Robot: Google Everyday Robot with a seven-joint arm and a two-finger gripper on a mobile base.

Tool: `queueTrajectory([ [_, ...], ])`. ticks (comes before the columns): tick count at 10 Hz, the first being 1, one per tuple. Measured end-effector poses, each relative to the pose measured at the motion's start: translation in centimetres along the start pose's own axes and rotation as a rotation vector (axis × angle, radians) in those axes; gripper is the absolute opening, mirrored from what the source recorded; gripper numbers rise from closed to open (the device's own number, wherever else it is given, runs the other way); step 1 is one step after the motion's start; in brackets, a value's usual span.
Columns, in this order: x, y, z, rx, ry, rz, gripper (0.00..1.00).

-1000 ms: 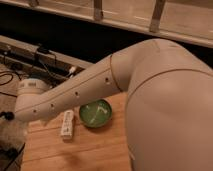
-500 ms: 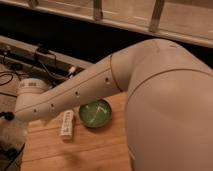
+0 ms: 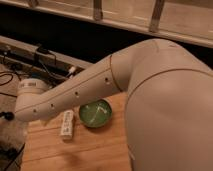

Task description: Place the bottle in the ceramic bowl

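White bottle (image 3: 67,125) laid flat on wooden table (image 3: 75,156), just left of green ceramic bowl (image 3: 96,114), arm (image 3: 75,96) extended over bowl's far rim, gripper hidden at arm's end, left of bowl, state cannot be told

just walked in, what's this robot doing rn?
The robot's arm reaches leftward above a wooden table. The white bottle lies on the table just left of the green ceramic bowl, and nothing is holding it. The bowl has nothing in it, and its far edge is hidden under the arm. The pincer is not in view; it is probably beyond the arm's far end at the left. The bottle is not yet in the bowl.
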Motion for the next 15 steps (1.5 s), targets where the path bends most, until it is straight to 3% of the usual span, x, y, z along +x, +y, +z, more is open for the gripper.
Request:
queueTrajectory([
  [13,-0.01,-0.08,0.0,0.0,-0.001,0.005,0.8],
  [15,-0.33,-0.38,0.95,-0.004,0.03,0.002,0.8],
])
